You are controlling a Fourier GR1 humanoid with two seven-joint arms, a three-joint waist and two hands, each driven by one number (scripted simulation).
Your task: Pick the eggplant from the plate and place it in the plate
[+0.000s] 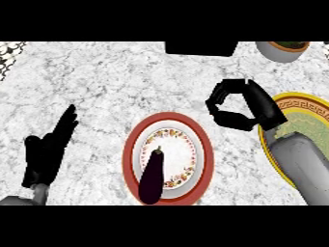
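Eggplant point(152, 174) lies untouched on the red-rimmed plate point(204, 140), stem pointing up-view. Right hand point(238, 105) hangs curled and empty between it and the yellow plate point(323, 107), probably the drop-off. Left hand point(47, 147) rests on the bench point(110, 82), fingers straight.

Glossy dark eggplant point(151, 177) lies on a smooth glazed plate point(204, 144); the counter point(110, 87) looks like veined marble.

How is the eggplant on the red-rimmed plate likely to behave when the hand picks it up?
The eggplant looks long, rounded and glossy, so it may roll or slip if touched off-centre. It probably stays stiff rather than sagging. Its lower end overhangs the red-rimmed plate, so a nudge could tip it off. The right hand, curled and holding nothing, is apart from it.
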